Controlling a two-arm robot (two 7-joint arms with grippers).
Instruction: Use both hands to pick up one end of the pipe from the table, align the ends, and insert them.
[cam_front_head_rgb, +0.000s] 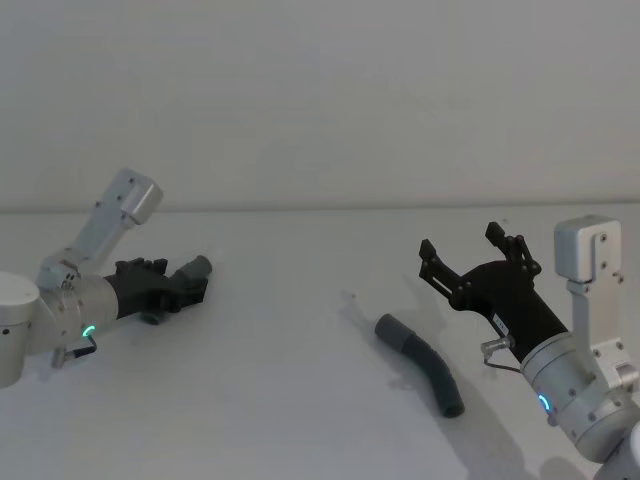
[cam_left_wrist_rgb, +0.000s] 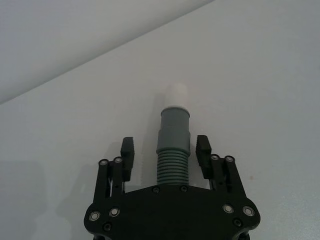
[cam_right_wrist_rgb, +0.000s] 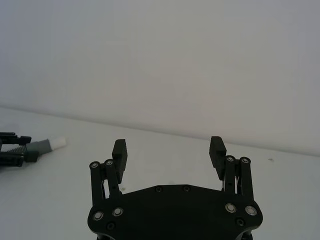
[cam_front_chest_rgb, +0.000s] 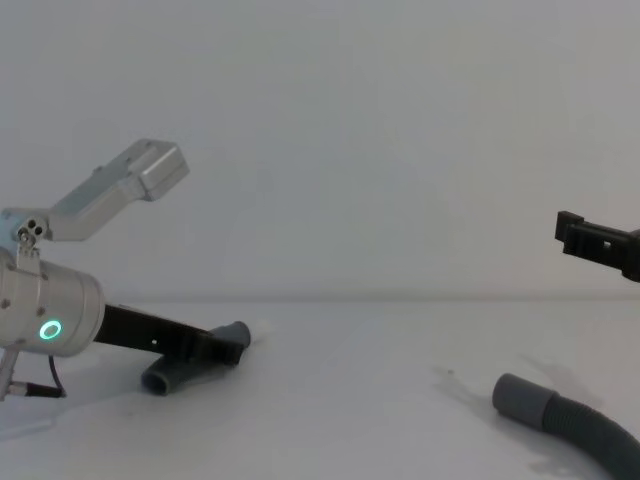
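Left arm reaches low and forward over the left of the table (cam_front_head_rgb: 280, 400). The left gripper (cam_front_head_rgb: 178, 282) straddles the tipped pipe piece (cam_front_head_rgb: 193, 270) near the surface. Left wrist view: fingers (cam_left_wrist_rgb: 128, 151) spread, a gap showing each side of the ribbed hose, so the jaws are not clamped; grey cuff (cam_left_wrist_rgb: 175, 127) and whitish tip (cam_left_wrist_rgb: 176, 95) project beyond them. Chest view adds that this piece's other end sits on the table as does the cuffed end. Right arm bent up at the right, with the right gripper (cam_front_head_rgb: 462, 240) raised clear of the table, jaws wide apart and holding nothing (confirmed in the right wrist view). Curved pipe piece (cam_front_head_rgb: 422, 363) lies on the table below and left of it, untouched, well apart from the tipped piece. Chest view shows its socket cuff (cam_front_chest_rgb: 520, 398) as an open end.
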